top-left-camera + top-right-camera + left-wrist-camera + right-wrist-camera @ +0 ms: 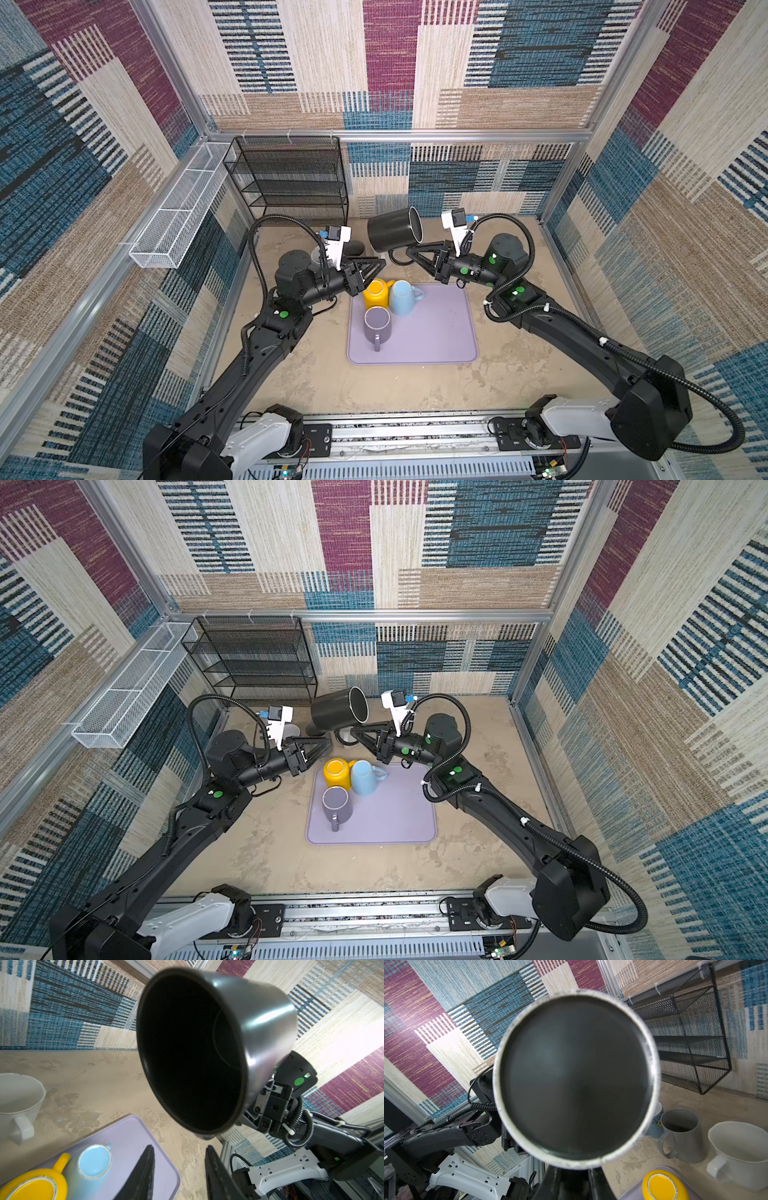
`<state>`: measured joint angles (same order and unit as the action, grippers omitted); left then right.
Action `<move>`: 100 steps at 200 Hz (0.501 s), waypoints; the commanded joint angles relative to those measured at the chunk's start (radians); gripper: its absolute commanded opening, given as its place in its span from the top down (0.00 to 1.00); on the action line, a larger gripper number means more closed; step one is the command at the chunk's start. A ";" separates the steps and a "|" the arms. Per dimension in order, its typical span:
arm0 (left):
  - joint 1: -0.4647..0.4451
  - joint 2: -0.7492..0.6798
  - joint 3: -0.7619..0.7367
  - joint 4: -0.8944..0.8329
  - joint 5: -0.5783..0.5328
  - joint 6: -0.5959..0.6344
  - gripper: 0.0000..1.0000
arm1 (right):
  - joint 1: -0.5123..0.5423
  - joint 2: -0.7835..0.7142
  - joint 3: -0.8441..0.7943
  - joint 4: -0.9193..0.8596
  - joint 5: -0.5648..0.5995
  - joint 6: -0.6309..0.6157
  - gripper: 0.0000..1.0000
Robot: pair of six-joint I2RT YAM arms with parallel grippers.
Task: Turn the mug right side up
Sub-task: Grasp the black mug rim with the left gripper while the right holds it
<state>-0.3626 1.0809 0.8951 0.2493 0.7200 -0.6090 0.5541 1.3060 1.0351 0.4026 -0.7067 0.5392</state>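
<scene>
The black mug (392, 235) hangs in the air on its side, above the table's back middle. My right gripper (409, 252) is shut on its handle (398, 259). In the right wrist view its pale-ringed base (576, 1076) fills the frame above my right gripper (572, 1173). The left wrist view looks into the mug's dark mouth (187, 1053). My left gripper (381, 264) is open just left of and below the mug, touching nothing, with its fingers (145, 1169) apart over bare table and the mat's edge.
A lavender mat (436, 332) carries a yellow mug (376, 293), a light blue mug (403, 297) and a purple mug (377, 326), all base up. A white mug (741, 1153) and a grey mug (681, 1134) stand behind it. A black mesh shelf (291, 178) and a white wire basket (178, 216) are at the back left.
</scene>
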 commanded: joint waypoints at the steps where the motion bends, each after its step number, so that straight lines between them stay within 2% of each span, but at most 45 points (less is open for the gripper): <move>1: -0.001 0.003 -0.007 0.151 0.080 -0.051 0.63 | 0.000 0.010 0.011 0.190 -0.076 0.049 1.00; 90: -0.002 0.034 -0.011 0.352 0.158 -0.158 0.63 | 0.001 0.044 -0.009 0.373 -0.160 0.152 1.00; 100: -0.002 0.038 -0.015 0.419 0.161 -0.179 0.64 | 0.003 0.048 -0.014 0.390 -0.158 0.161 1.00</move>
<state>-0.3649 1.1122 0.8860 0.5045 0.8471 -0.7242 0.5541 1.3499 1.0275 0.6300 -0.8379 0.6544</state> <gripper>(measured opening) 0.368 0.185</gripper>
